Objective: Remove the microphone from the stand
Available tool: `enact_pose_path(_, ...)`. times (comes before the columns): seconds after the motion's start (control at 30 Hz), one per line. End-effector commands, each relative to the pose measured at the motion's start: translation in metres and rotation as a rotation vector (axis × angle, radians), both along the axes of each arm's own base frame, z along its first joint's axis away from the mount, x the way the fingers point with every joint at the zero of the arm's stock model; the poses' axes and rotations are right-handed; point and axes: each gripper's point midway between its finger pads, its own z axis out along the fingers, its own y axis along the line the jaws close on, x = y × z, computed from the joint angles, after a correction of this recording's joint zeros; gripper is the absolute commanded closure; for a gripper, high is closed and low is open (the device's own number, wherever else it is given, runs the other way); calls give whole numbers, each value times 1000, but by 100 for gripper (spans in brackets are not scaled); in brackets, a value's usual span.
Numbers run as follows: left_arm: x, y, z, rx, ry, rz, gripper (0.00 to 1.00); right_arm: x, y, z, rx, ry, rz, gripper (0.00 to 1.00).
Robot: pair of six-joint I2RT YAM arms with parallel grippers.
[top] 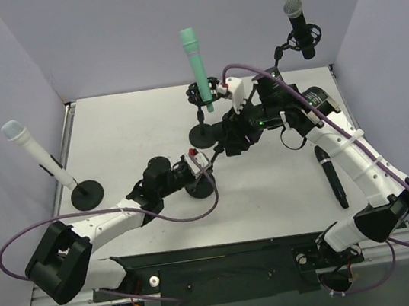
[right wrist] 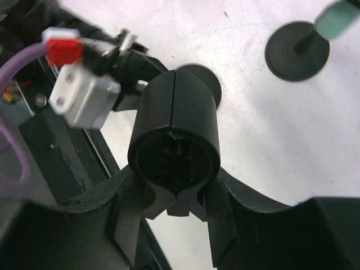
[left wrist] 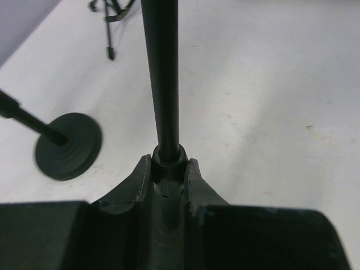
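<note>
Both grippers clamp the centre stand [top: 215, 157], with other mic stands around it.
Top: the left gripper [top: 192, 172] is closed low on the pole and the right gripper [top: 234, 135] on its head. A green mic [top: 194, 58], white mic [top: 30, 148] and black mic [top: 299, 27] stand around, and a loose mic [top: 330, 176] lies on the tabletop [top: 131, 125]. Left wrist: the fingers pinch the pole [left wrist: 163, 73], with a base disc [left wrist: 68, 146] nearby. Right wrist: the fingers hug a black cylinder [right wrist: 177, 124]; clip or mic, hard to tell.

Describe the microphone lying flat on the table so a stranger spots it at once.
Start at the white table, right side, next to the right arm. A slim black microphone lies there. The white microphone, the green microphone and the silver-headed microphone sit in stands; this alone lies flat.
</note>
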Motion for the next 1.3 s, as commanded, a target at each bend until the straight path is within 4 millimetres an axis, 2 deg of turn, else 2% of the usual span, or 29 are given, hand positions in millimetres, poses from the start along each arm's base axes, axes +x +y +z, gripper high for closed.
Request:
enact_pose_path(0.0, 36, 26, 69, 93, -473, 245, 100, 32, -19, 4, 137, 211, -384, 100)
enact_pose_path(0.03, 28, 30, 57, 166, -560, 287, 100, 33, -18, 4, 178, 285, -451, 100)
enact_pose_path(0.1, 19, 32, 54, 243, -791, 274, 100, 38, -20, 0, 200, 336, -495, 100)
enact_pose_path(0.13, 19, 32, 51, 247, -813, 276, 100, 40, -20, -3, 196, 346, -498, 100)
enact_pose_path(0.23, 16, 25, 39, 257, -716, 221, 100, 41, -16, -7, 197, 356, -473, 100)
enact_pose_path(0.27, 15, 26, 27, 311, -646, 184, 100, 41, -15, -9, 197, 363, -460, 100)
enact_pose_path(0.3, 6, 21, 36, 246, -583, 144, 99, 42, -14, -10, 193, 360, -443, 100)
enact_pose_path(0.33, 6, 26, 28, 280, -481, 116, 73, 41, -13, -10, 196, 358, -429, 100)
enact_pose_path(0.37, -13, 26, 17, 254, -321, 38, 60, 42, -14, -12, 188, 348, -418, 100)
enact_pose_path(0.4, -9, 26, 37, 205, -275, 34, 23, 42, -15, -12, 180, 334, -397, 100)
enact_pose_path(0.43, -25, 27, 31, 205, -160, -26, 15, 41, -16, -13, 176, 326, -387, 100)
enact_pose_path(0.47, -22, 29, 46, 182, -133, -16, 15, 40, -17, -13, 168, 306, -363, 100)
enact_pose_path(0.5, -35, 32, 40, 188, -29, -50, 15, 38, -17, -13, 165, 298, -351, 100)
enact_pose_path(0.53, -29, 38, 50, 170, -4, -30, 15, 38, -18, -14, 156, 276, -327, 100)
enact_pose_path(0.57, -40, 39, 48, 154, 62, -87, 15, 33, -17, -14, 150, 264, -303, 100)
enact_pose_path(0.6, -34, 43, 55, 144, 75, -84, 15, 32, -18, -15, 134, 231, -267, 100)
enact_pose_path(0.63, -39, 45, 47, 158, 121, -122, 15, 26, -18, -16, 118, 204, -232, 100)
enact_pose_path(0.67, -38, 46, 52, 142, 130, -150, 16, 22, -20, -17, 93, 166, -191, 100)
enact_pose_path(0.7, -37, 47, 45, 159, 144, -173, 16, 16, -20, -18, 76, 138, -153, 100)
enact_pose_path(0.73, -38, 45, 47, 148, 142, -205, 18, 11, -22, -20, 41, 100, -106, 100)
enact_pose_path(0.83, -39, 36, 34, 174, 159, -295, 19, -8, -24, -30, -47, 15, 21, 100)
enact_pose_path(0.93, -43, 32, 19, 205, 190, -377, 22, -16, -29, -39, -117, -41, 97, 100)
enact_pose_path(1.03, -37, 27, 6, 211, 196, -385, 24, -20, -28, -36, -135, -79, 128, 100)
enact_pose_path(1.07, -35, 27, 4, 212, 192, -377, 29, -19, -28, -36, -137, -85, 128, 100)
enact_pose_path(1.1, -31, 25, -1, 208, 184, -370, 40, -18, -28, -35, -138, -88, 123, 100)
enact_pose_path(1.13, -25, 26, -3, 212, 181, -334, 46, -17, -28, -33, -135, -88, 111, 100)
enact_pose_path(1.2, -16, 27, -7, 218, 147, -292, 74, -13, -28, -28, -119, -73, 66, 100)
enact_pose_path(1.23, -10, 26, -5, 205, 119, -271, 96, -12, -26, -27, -97, -34, 29, 100)
enact_pose_path(1.27, -1, 25, 5, 179, 92, -214, 100, -6, -26, -24, -81, -20, -10, 100)
